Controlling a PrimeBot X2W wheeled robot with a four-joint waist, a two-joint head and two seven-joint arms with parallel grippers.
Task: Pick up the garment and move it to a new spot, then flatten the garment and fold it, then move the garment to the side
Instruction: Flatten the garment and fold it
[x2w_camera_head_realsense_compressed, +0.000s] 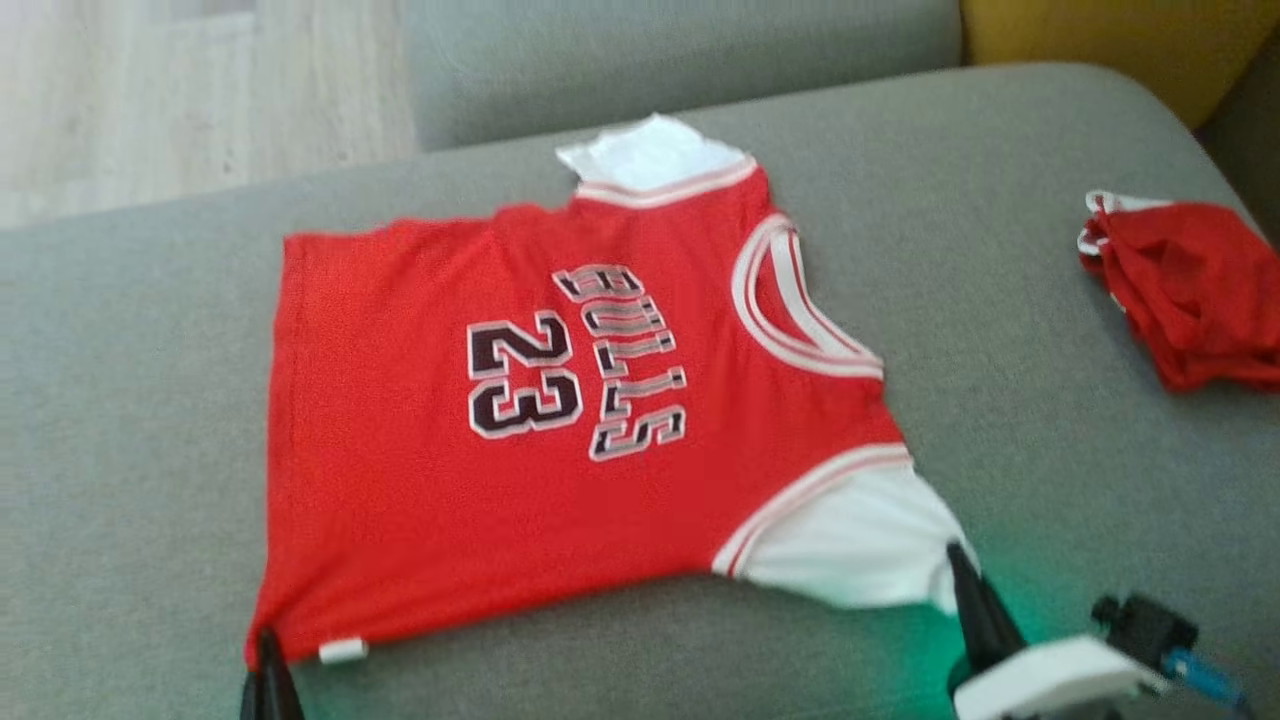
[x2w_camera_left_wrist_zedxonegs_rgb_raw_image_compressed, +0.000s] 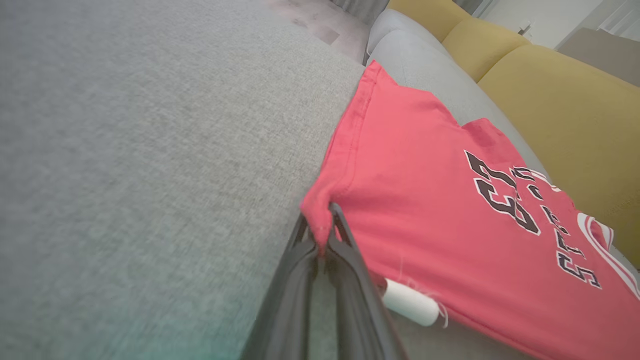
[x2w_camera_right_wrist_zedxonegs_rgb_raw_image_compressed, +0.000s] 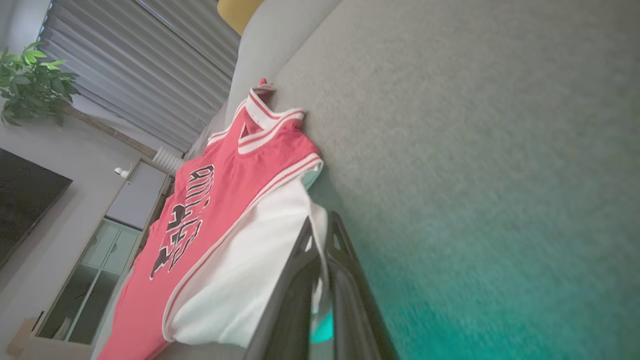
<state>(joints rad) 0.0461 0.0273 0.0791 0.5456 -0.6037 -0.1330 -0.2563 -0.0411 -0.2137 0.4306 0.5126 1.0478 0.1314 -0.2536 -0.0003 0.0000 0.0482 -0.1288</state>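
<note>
Firmly my left claw (x2w_camera_left_wrist_zedxonegs_rgb_raw_image_compressed: 319, 222) pinches the near-left hem corner of the red-and-white fabric basketball jersey (x2w_camera_head_realsense_compressed: 400, 470), and my right claw (x2w_camera_right_wrist_zedxonegs_rgb_raw_image_compressed: 320, 225) pinches its near-right white sleeve. The jersey lies spread flat, print up, on the grey fabric sofa cushion (x2w_camera_head_realsense_compressed: 150, 400); a crumpled red cloth (x2w_camera_head_realsense_compressed: 1200, 290) sits well apart, far right.

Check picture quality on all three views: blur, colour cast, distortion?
Head view: mild overall blur, the jersey lettering smeared, green glow on the sofa cushion at lower right. Left wrist view: jersey washed out to pink, cushion weave blurred toward the bottom, faint green tint at lower left. Right wrist view: strong teal cast at lower right, scene steeply tilted, cushion weave streaked.
</note>
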